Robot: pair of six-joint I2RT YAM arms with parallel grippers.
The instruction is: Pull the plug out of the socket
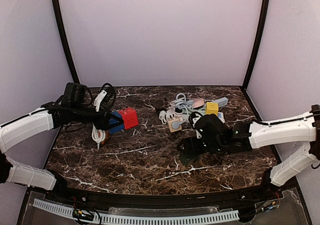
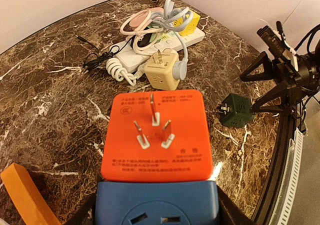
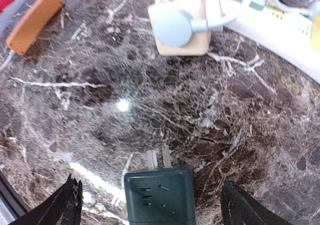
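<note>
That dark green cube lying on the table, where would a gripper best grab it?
Probably by its two flat side faces, coming straight down from above. The green cube lies flat on the table with its prongs sticking out one end, so those sides are bare and parallel. The open right gripper straddles it.

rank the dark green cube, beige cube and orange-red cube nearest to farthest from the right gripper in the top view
1. dark green cube: on the table, between the open jaws of the right gripper.
2. beige cube: just beyond, at the near-left edge of the cable pile.
3. orange-red cube: far left, on the blue socket in the left gripper.
</note>
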